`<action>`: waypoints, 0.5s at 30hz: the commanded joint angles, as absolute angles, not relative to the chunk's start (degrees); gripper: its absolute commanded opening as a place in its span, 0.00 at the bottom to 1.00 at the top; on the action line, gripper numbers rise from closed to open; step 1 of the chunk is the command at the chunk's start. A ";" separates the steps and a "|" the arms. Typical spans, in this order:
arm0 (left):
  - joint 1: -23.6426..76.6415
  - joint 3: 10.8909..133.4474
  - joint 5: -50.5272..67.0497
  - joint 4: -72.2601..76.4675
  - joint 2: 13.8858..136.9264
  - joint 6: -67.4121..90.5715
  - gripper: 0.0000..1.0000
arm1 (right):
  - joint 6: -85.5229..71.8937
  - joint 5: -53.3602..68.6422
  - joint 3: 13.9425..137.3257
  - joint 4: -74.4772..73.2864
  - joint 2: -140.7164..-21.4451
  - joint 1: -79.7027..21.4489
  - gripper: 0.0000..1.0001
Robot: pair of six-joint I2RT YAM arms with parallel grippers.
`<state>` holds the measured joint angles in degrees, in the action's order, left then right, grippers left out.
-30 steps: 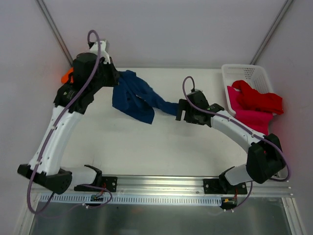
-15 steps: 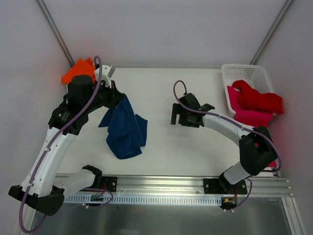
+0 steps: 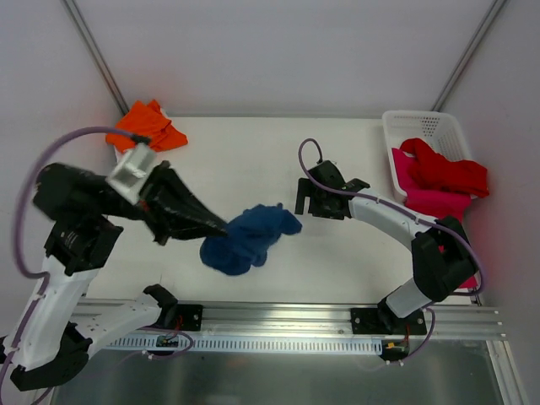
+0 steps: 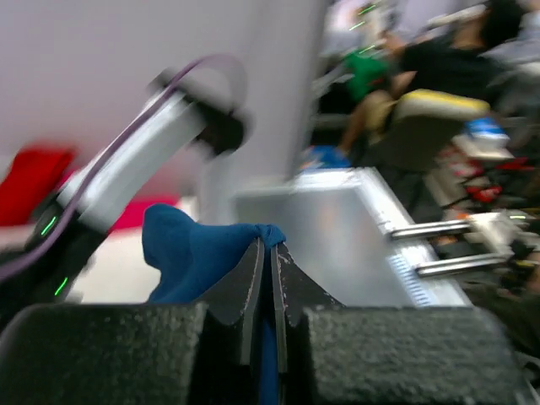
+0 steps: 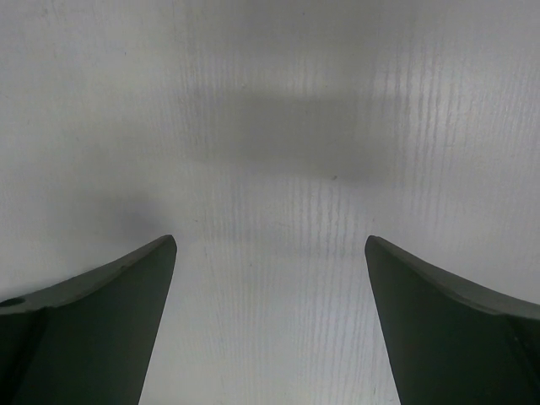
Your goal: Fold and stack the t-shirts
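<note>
The left jaws are clamped on one end of the navy t-shirt (image 3: pixel 249 238), which is bunched over the middle of the bench (image 3: pixel 245 160) toward its near edge. Its long axis runs from them toward the right jaws. Those stand wide open and empty just past the shirt's free end, the nearer pair to it. Half a second earlier the shirt draped long over the bench's left half.
</note>
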<state>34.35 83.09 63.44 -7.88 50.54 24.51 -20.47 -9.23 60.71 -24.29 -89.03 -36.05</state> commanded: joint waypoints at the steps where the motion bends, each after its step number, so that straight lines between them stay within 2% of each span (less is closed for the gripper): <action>1: 37.61 85.07 77.24 37.88 48.85 57.62 0.00 | -21.36 -11.07 62.14 -24.61 -89.82 -36.47 0.99; 2: 38.31 87.51 77.17 48.24 49.65 62.09 0.00 | -21.36 -11.16 62.14 -24.61 -89.74 -36.39 0.99; 3: 39.71 88.58 77.17 51.12 50.44 67.71 0.00 | -21.36 -11.25 62.05 -24.78 -89.56 -36.39 0.99; 5: 40.78 89.12 77.34 55.87 51.15 70.83 0.00 | -21.01 -12.73 61.96 -25.22 -88.77 -36.30 0.99; 7: 41.04 87.72 79.44 53.81 49.23 68.75 0.00 | -20.31 -14.75 61.96 -26.45 -87.63 -36.39 1.00; 8: 41.04 85.28 80.24 49.87 47.83 64.73 0.00 | -19.69 -15.64 61.96 -27.67 -87.19 -36.21 1.00; 9: 41.04 84.47 80.77 32.69 46.16 49.98 0.00 | -19.43 -16.25 61.96 -28.12 -86.84 -36.04 0.99; 12: 41.04 80.88 76.04 -0.08 40.18 24.52 0.00 | -18.46 -17.75 61.00 -29.18 -84.73 -35.25 0.99; 15: 40.96 72.27 64.46 -13.33 36.40 13.48 0.05 | -18.19 -18.02 60.12 -29.18 -83.24 -34.28 1.00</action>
